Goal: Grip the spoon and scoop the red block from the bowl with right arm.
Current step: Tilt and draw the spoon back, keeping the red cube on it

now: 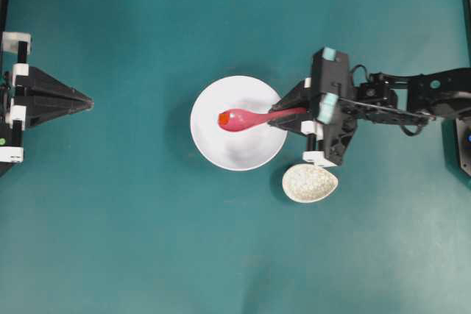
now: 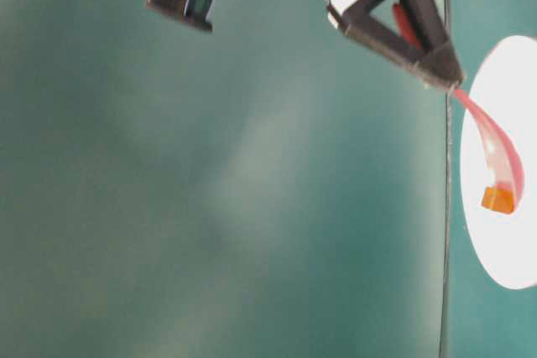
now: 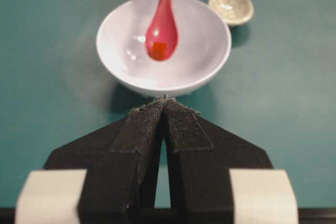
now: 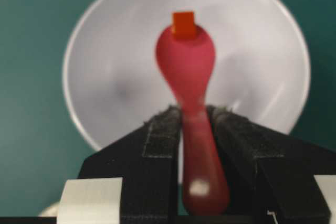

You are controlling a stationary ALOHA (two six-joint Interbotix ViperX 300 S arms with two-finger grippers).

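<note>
My right gripper is shut on the handle of the magenta-pink spoon, which reaches left over the large white bowl. The tiny red block lies in the spoon's scoop. In the right wrist view the spoon runs up from between the fingers and the block sits at its far tip, over the bowl. The left wrist view shows spoon and block above the bowl. My left gripper rests shut at the left edge, empty.
A small oval crackle-patterned dish sits just right of the bowl, under my right wrist. The teal tabletop surrounds everything. My right arm comes in from the right edge.
</note>
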